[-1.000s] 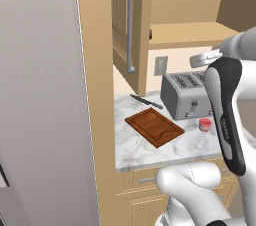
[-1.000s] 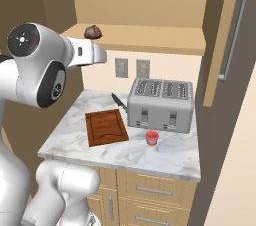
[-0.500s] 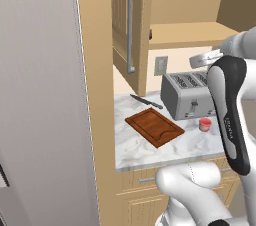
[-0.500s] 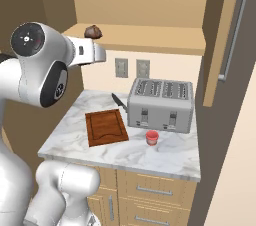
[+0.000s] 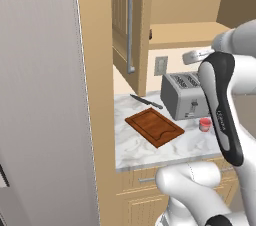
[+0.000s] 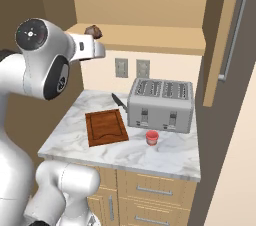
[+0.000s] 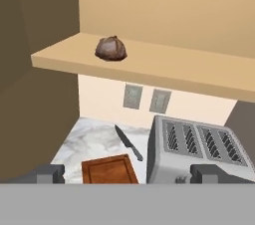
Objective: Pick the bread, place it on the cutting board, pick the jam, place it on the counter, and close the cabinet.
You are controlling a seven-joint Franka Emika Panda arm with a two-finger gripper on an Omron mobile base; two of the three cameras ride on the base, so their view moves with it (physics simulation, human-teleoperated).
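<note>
The bread [image 7: 111, 49] is a rounded brown lump lying on the open cabinet's shelf [image 7: 164, 72]; it shows too as the bread [image 6: 93, 31], just above my white hand [image 6: 90, 50]. My gripper [image 7: 128, 174] is open and empty, about level with the shelf and some way short of the bread. The reddish cutting board [image 6: 105, 126] lies bare on the marbled counter [image 6: 165, 156], also seen as the board [image 5: 154, 126]. The red jam [image 6: 152, 137] stands on the counter in front of the toaster, and shows as the jam [image 5: 205, 124]. The cabinet door [image 5: 124, 20] stands open.
A silver toaster [image 6: 161, 105] fills the back right of the counter. A black knife [image 7: 128, 143] lies between it and the board. A tall grey panel [image 5: 40, 95] closes off the left. The right cabinet door [image 6: 226, 40] hangs open with its bar handle [image 6: 234, 35].
My arm has crept slightly upward, its hand still level with the shelf. The bread, board and jam have not moved, and the gripper has stayed open.
</note>
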